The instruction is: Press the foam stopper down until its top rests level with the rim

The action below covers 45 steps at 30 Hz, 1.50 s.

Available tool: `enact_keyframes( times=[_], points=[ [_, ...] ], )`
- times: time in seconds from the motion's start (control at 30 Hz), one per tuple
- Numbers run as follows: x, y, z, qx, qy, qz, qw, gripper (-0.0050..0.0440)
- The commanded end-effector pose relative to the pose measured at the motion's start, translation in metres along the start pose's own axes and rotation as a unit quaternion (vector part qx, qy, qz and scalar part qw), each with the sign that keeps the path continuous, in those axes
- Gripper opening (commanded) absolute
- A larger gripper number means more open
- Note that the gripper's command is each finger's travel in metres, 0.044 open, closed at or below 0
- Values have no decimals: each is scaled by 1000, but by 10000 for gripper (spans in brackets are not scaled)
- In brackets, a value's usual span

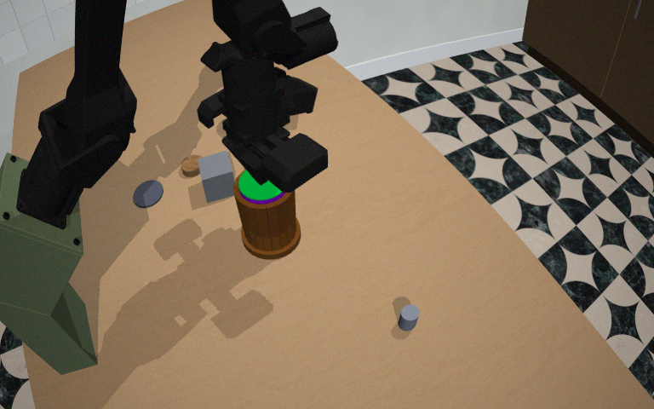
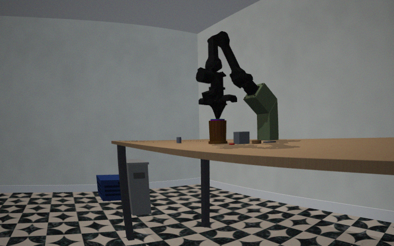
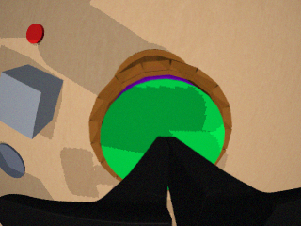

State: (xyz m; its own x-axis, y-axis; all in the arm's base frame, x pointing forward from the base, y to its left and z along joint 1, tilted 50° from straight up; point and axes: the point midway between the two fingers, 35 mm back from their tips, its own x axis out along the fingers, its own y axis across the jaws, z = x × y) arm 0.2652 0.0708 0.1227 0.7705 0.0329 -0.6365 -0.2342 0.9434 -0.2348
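Observation:
A brown wooden jar (image 1: 267, 221) stands upright on the table, also in the side view (image 2: 217, 131) and the wrist view (image 3: 161, 126). A green foam stopper (image 1: 256, 187) (image 2: 217, 119) with a purple edge fills its mouth and stands a little above the rim. My gripper (image 2: 218, 115) (image 3: 165, 144) is shut and empty, pointing straight down with its tips on or just above the middle of the stopper. In the top view the gripper body (image 1: 282, 161) hides part of the stopper.
A grey cube (image 1: 216, 176) stands just left of the jar. A wooden disc (image 1: 191, 164) and a dark grey disc (image 1: 147, 192) lie further left. A small grey cylinder (image 1: 409, 316) stands near the front. A small red disc (image 3: 36, 33) lies on the table. The green arm base (image 1: 36, 269) is at the left.

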Motion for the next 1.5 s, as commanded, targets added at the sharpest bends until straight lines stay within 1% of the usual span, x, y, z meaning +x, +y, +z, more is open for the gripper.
enact_keyframes(
  times=[0.0,1.47],
  points=[
    [0,0,0,-1,0,1,1000,0],
    [3,0,-4,-1,0,1,1000,0]
  ],
)
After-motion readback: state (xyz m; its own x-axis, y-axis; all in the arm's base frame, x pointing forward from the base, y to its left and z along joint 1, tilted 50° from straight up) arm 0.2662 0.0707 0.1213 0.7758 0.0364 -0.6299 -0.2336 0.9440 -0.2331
